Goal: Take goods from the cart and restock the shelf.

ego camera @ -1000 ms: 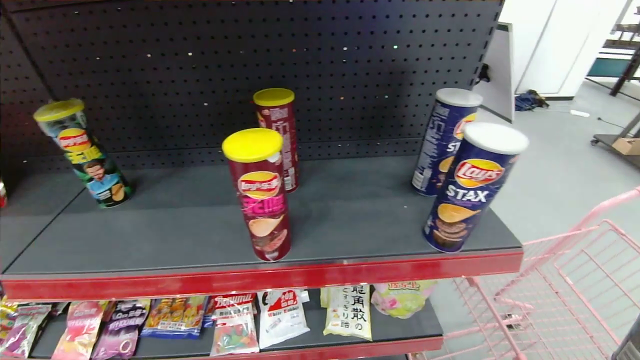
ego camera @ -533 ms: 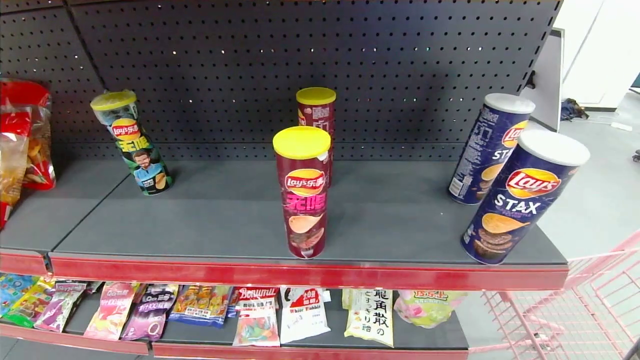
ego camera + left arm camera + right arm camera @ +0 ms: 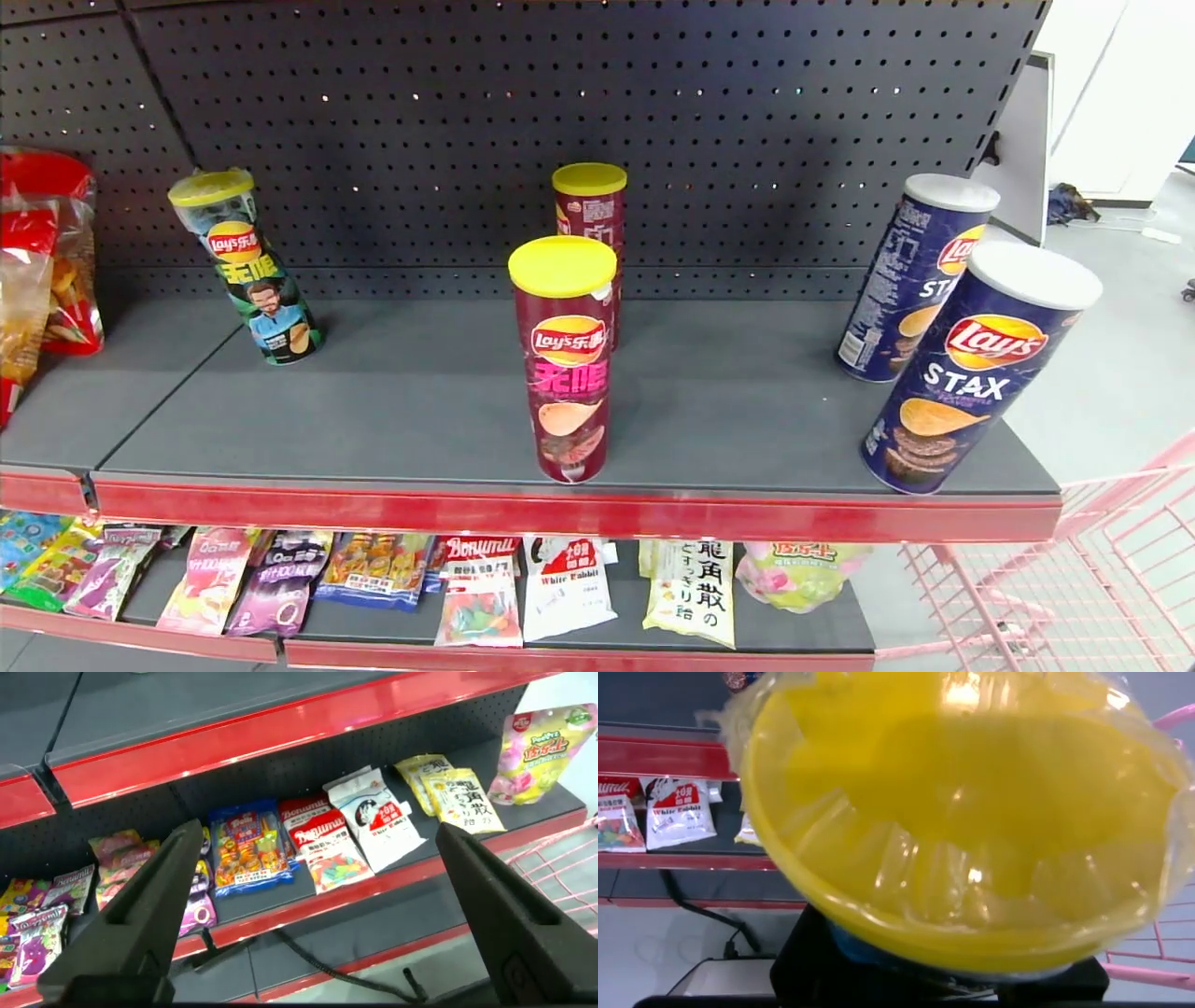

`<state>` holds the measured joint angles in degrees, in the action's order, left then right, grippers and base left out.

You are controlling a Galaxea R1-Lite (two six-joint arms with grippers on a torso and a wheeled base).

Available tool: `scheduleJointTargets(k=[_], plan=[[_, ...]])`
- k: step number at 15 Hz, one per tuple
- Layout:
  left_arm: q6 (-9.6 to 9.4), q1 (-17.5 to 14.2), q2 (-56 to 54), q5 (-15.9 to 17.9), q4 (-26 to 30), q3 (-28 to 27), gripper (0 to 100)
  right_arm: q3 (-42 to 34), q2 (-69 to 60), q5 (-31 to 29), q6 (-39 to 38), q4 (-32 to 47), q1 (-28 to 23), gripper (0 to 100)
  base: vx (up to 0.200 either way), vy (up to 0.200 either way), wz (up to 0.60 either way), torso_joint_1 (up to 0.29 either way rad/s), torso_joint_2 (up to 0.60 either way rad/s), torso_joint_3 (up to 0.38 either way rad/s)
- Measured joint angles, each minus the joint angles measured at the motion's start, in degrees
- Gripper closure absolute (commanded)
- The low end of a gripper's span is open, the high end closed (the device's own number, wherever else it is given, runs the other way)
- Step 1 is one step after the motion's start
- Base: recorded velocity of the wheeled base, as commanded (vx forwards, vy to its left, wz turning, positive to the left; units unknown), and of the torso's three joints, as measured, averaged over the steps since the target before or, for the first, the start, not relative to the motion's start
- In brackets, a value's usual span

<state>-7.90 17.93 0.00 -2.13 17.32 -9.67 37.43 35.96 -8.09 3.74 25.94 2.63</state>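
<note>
Right gripper [image 3: 952,966] — jaws clamped on a yellow-lidded can [image 3: 971,812], carried in the air near the lower shelf [image 3: 663,756], with the pink cart [image 3: 1158,973] alongside. Left gripper [image 3: 318,831] — jaws spread wide, holding nothing, facing the snack bags [image 3: 327,845] on that lower shelf. On the upper shelf [image 3: 420,401] stand one green can [image 3: 247,271], two maroon cans [image 3: 569,373] and two blue cans [image 3: 971,373].
</note>
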Motion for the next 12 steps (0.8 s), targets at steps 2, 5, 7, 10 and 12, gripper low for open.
scheduleJointTargets(k=[2, 5, 7, 10, 12], plan=[[0.00, 0.0, 0.0, 0.0, 0.0, 0.0, 0, -0.3, -0.3, 0.0, 0.0, 0.0, 0.0, 100, 0.000, 0.200, 0.00, 0.005, 0.00, 0.002], [-0.09, 0.0, 0.0, 0.1, -0.1, 0.1, 0, -0.5, -0.5, 0.0, 0.0, 0.1, 0.0, 100, 0.000, 0.200, 0.00, 0.001, 0.00, -0.006], [-0.09, 0.0, 0.0, 0.1, -0.1, 0.1, 0, -0.4, -0.5, 0.0, 0.0, 0.0, 0.0, 100, 0.000, 0.200, 0.00, 0.000, 0.00, -0.002], [-0.09, 0.0, 0.0, 0.1, -0.1, 0.1, 0, -0.4, -0.6, 0.1, 0.0, 0.0, 0.0, 100, 0.000, 0.200, 0.00, 0.002, 0.00, 0.004], [-0.11, 0.0, 0.0, 0.1, -0.1, 0.1, 0, -0.4, -0.8, 0.1, 0.0, 0.0, 0.0, 100, 0.000, 0.200, 0.00, 0.002, 0.00, 0.002]])
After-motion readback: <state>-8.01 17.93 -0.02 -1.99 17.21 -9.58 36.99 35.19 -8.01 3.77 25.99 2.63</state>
